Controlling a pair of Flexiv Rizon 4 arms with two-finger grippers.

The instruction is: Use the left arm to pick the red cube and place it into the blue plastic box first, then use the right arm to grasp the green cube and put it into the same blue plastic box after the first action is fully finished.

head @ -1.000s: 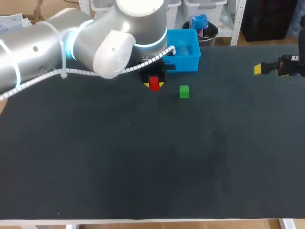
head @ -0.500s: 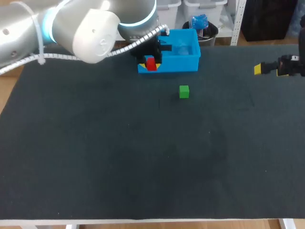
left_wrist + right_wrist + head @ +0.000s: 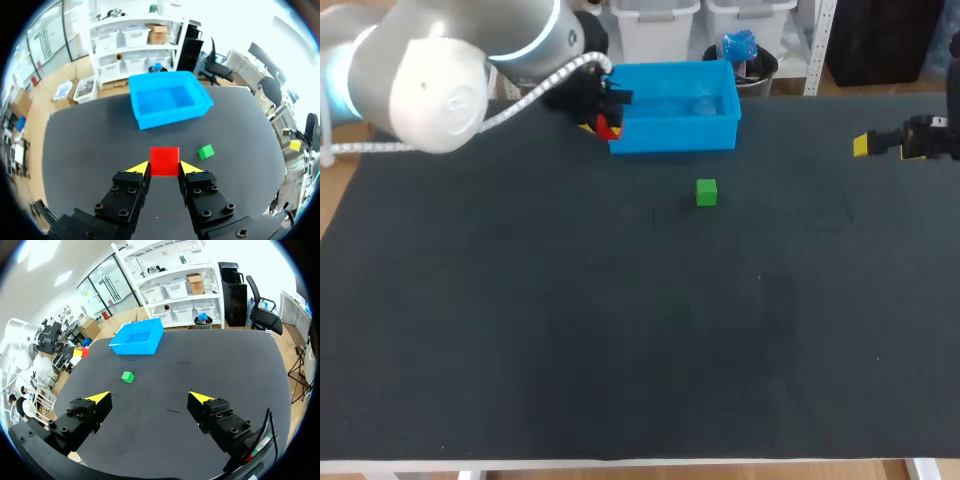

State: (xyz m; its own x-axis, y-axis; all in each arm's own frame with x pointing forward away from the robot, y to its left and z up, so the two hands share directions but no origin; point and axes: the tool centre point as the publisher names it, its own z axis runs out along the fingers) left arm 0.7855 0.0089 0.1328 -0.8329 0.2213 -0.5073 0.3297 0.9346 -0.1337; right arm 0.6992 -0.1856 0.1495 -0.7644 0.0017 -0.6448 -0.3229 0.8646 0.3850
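Note:
My left gripper (image 3: 164, 169) is shut on the red cube (image 3: 164, 161), held in the air between its yellow tips. In the head view the red cube (image 3: 608, 125) hangs by the left end of the blue plastic box (image 3: 675, 132), with the left gripper (image 3: 603, 118) around it. From the left wrist, the blue box (image 3: 170, 115) lies ahead and below, with nothing inside it. The green cube (image 3: 706, 192) sits on the black table in front of the box. My right gripper (image 3: 150, 398) is open and holds nothing, raised at the table's far right (image 3: 865, 145).
The black table mat (image 3: 620, 330) stretches wide in front of the green cube (image 3: 128, 376). The blue box (image 3: 137, 340) stands near the table's back edge. My left arm's big silver joint (image 3: 430, 80) hangs over the back left corner.
The left arm has lifted the red cube off the table, carrying it back and leftward to the box's left end. The right arm and green cube have stayed put.

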